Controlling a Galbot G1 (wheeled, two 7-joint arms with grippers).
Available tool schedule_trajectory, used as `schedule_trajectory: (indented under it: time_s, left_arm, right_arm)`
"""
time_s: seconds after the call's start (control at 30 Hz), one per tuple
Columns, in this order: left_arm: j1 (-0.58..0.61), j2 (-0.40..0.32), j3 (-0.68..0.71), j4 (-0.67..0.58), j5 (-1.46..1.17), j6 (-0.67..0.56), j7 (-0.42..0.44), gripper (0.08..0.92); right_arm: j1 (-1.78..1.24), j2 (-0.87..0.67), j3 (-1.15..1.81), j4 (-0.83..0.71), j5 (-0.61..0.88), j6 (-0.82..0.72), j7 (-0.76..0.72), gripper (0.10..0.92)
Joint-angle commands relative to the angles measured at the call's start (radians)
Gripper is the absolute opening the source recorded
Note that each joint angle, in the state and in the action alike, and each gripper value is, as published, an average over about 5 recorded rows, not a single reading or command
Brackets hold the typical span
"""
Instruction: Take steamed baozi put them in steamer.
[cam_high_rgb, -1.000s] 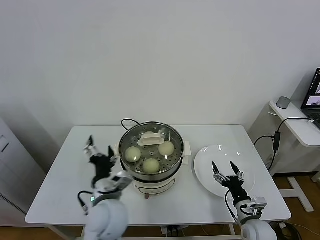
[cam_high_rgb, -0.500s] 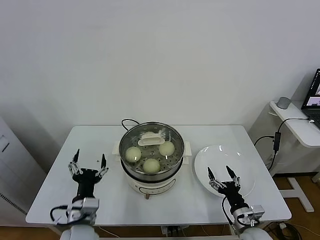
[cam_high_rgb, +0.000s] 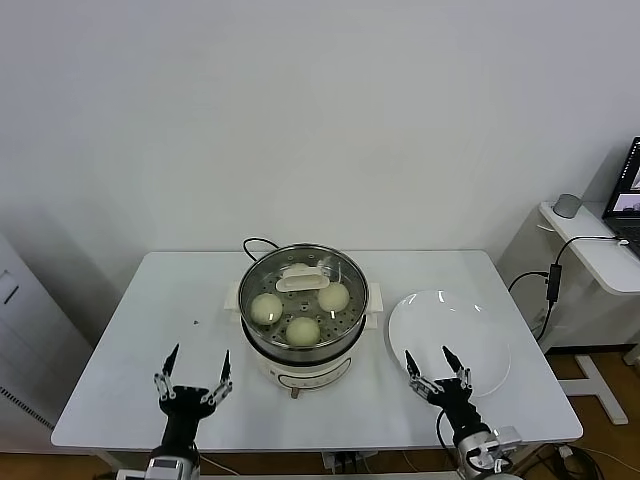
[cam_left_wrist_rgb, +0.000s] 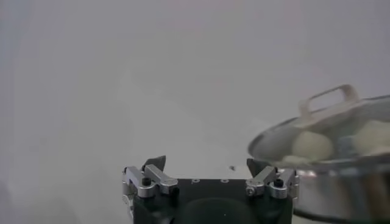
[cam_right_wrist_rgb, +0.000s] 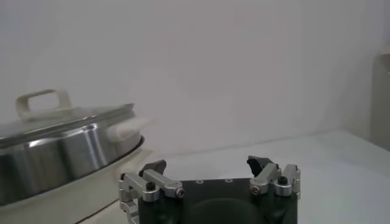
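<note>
The steamer (cam_high_rgb: 255, 345) stands mid-table on its white base. Three baozi show inside it: one on the left (cam_high_rgb: 266, 307), one at the front (cam_high_rgb: 303, 330), one on the right (cam_high_rgb: 333, 295). A fourth is partly visible at the back. A glass lid's cream handle (cam_high_rgb: 300, 277) sits over the back of the basket. My left gripper (cam_high_rgb: 193, 385) is open and empty near the table's front left edge. My right gripper (cam_high_rgb: 435, 372) is open and empty at the front right, by the plate. The left wrist view shows its gripper (cam_left_wrist_rgb: 206, 165), the steamer (cam_left_wrist_rgb: 317, 182) and a baozi (cam_left_wrist_rgb: 312, 146). The right wrist view shows its gripper (cam_right_wrist_rgb: 207, 164) and the steamer (cam_right_wrist_rgb: 61, 155).
A flat white plate (cam_high_rgb: 470, 335) lies bare to the right of the steamer. A black cord (cam_high_rgb: 255, 243) runs behind the cooker. A side table with a laptop (cam_high_rgb: 628, 185) stands at the far right. The white wall is behind the table.
Both grippers have drawn back toward the table's front edge and sunk lower in view. The left one came away from the steamer's side. The baozi and lid have not moved.
</note>
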Motion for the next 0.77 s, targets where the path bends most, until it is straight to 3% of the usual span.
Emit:
schedule_trajectory:
  time_s: [0.03,0.77]
  left_arm:
    - [0.099,0.005,-0.012,-0.019,-0.084,0.094,0.067,0.823]
    - [0.152,0.009,-0.051,-0.135,-0.088,0.187,0.125,0.823]
  right_arm:
    - [-0.071,-0.019,-0.015,0.058,0.004,-0.036,0.039,0.823]
    - [-0.187,-0.083,0.043,0.243,-0.003,-0.144,0.096,0.823]
